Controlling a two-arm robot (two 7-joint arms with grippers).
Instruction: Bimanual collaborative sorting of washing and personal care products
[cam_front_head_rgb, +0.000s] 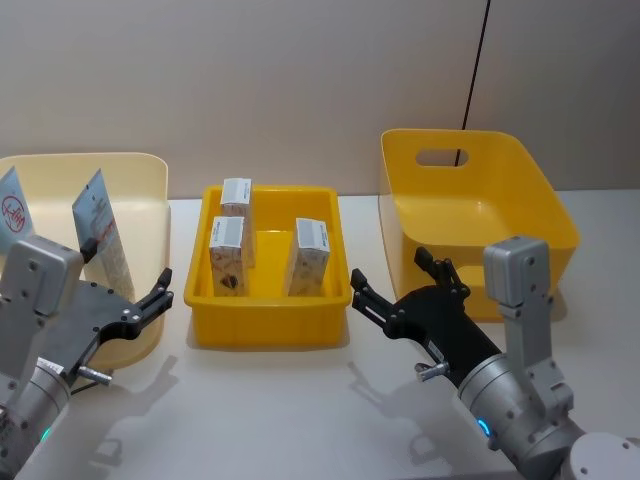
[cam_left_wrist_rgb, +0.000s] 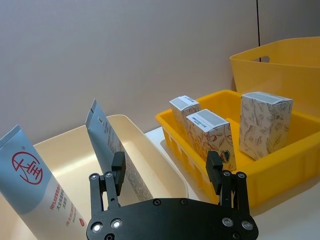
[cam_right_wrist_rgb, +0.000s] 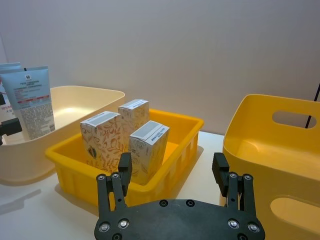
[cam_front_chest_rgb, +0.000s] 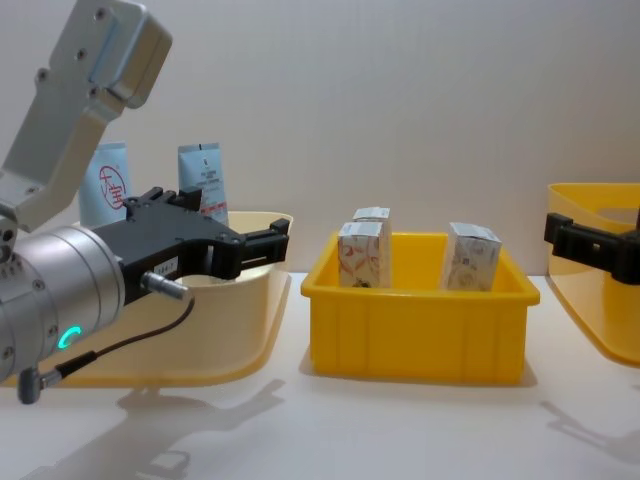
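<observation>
Three cartons between left end effector and right end effector

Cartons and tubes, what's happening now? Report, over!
Left gripper and right gripper both open, empty, hovering before the bins. Three cartons upright in middle bin; two tubes leaning in left bin. Nothing blocking the cartons.

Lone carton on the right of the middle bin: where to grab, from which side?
Probably from above: pinch the lone carton near its top, across its narrower width. It stands upright, top poking above the middle bin, whose walls block a low sideways approach. The open right gripper is nearest.
</observation>
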